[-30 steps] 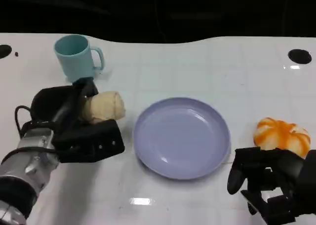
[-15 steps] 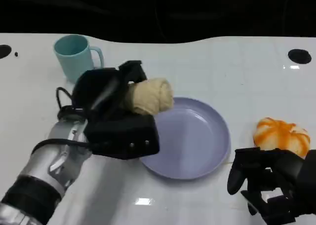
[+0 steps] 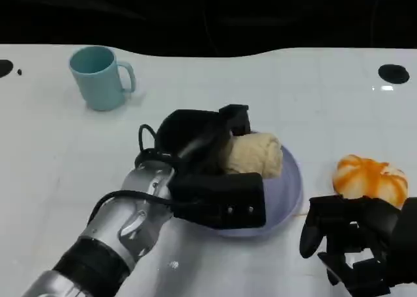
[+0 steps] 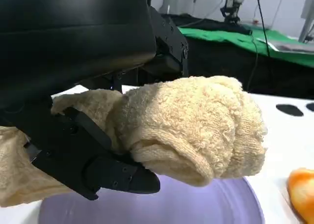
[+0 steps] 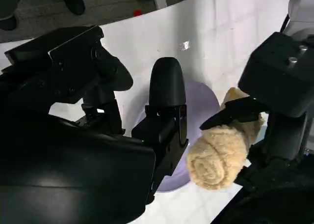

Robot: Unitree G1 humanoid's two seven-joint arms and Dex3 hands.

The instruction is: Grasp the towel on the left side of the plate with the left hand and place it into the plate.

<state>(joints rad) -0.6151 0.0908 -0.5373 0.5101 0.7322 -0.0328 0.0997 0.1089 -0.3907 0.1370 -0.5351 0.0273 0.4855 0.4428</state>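
- We see the left hand (image 3: 212, 163) gripping the rolled beige towel (image 3: 253, 155); its black fingers (image 4: 105, 170) wrap round the roll on both sides.
- In the head view, the towel sits over the middle of the lavender plate (image 3: 293, 180), with the hand and its silver forearm (image 3: 124, 228) covering most of the plate's near-left portion.
- In the left wrist view, the towel (image 4: 196, 128) appears raised above the plate surface (image 4: 206, 207); we cannot tell whether any part of it touches the plate.
- The right wrist view shows the towel (image 5: 223, 148) held end-on, its spiral fold visible, with the plate (image 5: 196, 98) behind it.
- The right hand (image 3: 355, 241) holds nothing; its fingers are nearly closed and loosely curved, near the table's front edge at the right, just beside the plate rim.
- An orange-and-white pumpkin-shaped object (image 3: 370, 178) lies on the white table (image 3: 195, 82), right of the plate and just beyond the right hand.
- A light blue mug (image 3: 99, 77) stands upright at the far left, well apart from the plate.
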